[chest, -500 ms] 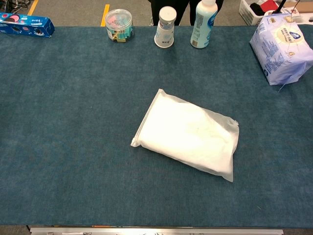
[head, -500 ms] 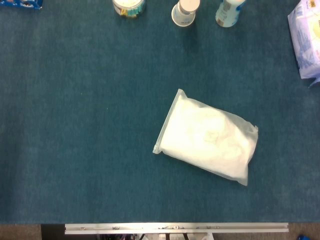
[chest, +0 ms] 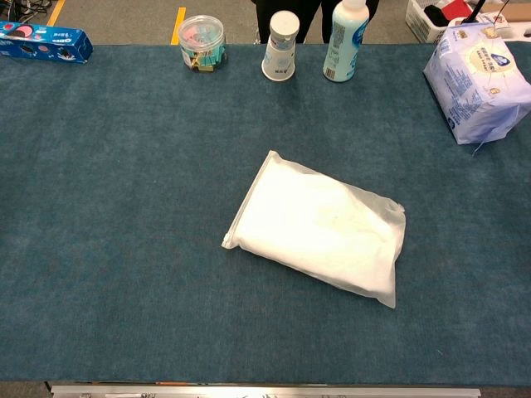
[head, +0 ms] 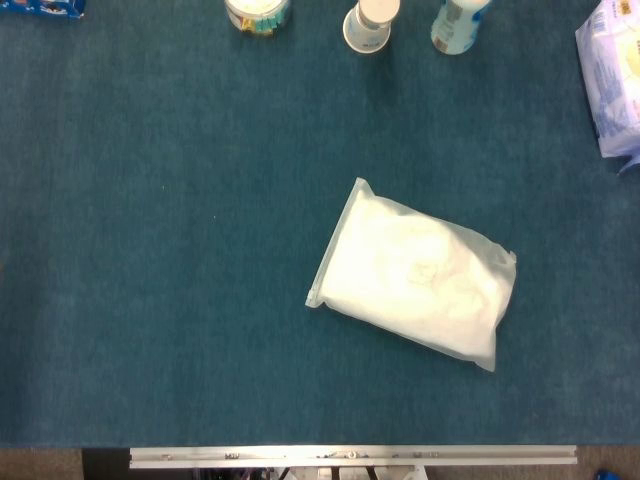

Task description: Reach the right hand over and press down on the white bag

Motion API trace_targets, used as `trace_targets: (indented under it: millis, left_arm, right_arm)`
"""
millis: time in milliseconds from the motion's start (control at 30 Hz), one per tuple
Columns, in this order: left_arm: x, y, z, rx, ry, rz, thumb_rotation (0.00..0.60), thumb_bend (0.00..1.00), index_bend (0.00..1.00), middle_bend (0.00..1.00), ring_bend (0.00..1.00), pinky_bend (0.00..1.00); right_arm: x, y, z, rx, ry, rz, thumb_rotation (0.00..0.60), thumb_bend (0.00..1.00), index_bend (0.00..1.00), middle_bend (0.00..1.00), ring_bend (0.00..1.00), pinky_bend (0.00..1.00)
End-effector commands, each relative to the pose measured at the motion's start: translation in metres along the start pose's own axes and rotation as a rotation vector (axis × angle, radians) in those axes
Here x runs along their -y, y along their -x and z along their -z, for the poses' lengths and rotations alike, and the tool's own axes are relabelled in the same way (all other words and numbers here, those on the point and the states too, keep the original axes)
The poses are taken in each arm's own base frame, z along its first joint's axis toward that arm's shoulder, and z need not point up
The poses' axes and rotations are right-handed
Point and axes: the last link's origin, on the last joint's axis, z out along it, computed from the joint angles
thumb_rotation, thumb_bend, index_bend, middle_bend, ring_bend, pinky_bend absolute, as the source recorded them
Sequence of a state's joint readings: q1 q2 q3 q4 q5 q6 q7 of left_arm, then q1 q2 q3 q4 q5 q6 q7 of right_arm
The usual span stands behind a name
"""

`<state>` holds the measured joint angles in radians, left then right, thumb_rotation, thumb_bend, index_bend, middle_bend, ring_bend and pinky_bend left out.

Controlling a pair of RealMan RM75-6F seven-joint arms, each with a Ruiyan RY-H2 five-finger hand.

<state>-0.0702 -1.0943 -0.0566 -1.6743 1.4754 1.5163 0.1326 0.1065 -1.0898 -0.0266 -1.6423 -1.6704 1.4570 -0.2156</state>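
The white bag lies flat on the blue table covering, a little right of the middle, turned at a slant so that its sealed strip edge faces left and its far corner points toward the back row of items. Nothing touches it, and bare covering surrounds it on every side.

Taking the bag as the landmark and going left to right: far off to its back left, at the table's rear corner, lies a blue biscuit box on its side. Nearer, but well apart from the bag and behind it to the left, stands a clear round tub holding pink and teal pieces. Almost straight behind the bag stands a white cup with a lid, upright. Just right of the cup, behind the bag, stands a white bottle with a teal label. Far to the bag's back right, at the table's edge, rests a pale purple soft pack.

Neither hand appears in the head view or the chest view, so how their fingers lie, and whether they have hold of anything, cannot be told.
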Motion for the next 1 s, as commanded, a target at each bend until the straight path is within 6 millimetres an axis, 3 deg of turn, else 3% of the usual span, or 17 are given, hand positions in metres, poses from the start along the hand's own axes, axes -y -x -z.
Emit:
trace_targets:
  millis: [33,133,433,567,767,1000]
  left_arm:
    - [0.0,0.001,0.001,0.005,0.0,-0.009,0.6,0.18,0.48,0.44,0.38,0.51]
    - [-0.002,-0.001,0.004,-0.003,0.001,-0.011,0.6,0.18,0.48,0.44,0.38,0.51]
    - [0.0,-0.007,0.008,-0.019,-0.014,-0.023,0.6,0.18,0.48,0.44,0.38,0.51]
    - [0.0,-0.011,0.009,-0.032,-0.018,-0.021,0.6,0.18,0.48,0.44,0.38,0.51]
    - [0.0,-0.012,0.009,-0.033,-0.018,-0.018,0.6,0.18,0.48,0.44,0.38,0.51]
    - [0.0,-0.013,0.009,-0.036,-0.017,-0.012,0.6,0.18,0.48,0.44,0.38,0.51]
  right_arm:
    - [0.004,0.006,-0.001,0.035,-0.033,0.002,0.6,0.0,0.22,0.3,0.23,0.3]
    - [0.007,0.015,-0.003,0.088,-0.083,0.007,0.6,0.06,0.22,0.3,0.22,0.3]
    - [0.033,0.045,-0.023,0.235,-0.251,-0.017,0.6,0.52,0.22,0.22,0.15,0.26]
    - [0.05,0.054,-0.037,0.253,-0.326,-0.019,0.6,0.67,0.22,0.18,0.11,0.22]
    - [0.075,0.067,-0.05,0.257,-0.416,-0.041,0.6,0.82,0.2,0.16,0.09,0.2]
    - [0.098,0.079,-0.057,0.283,-0.511,-0.082,0.6,0.92,0.18,0.16,0.09,0.2]
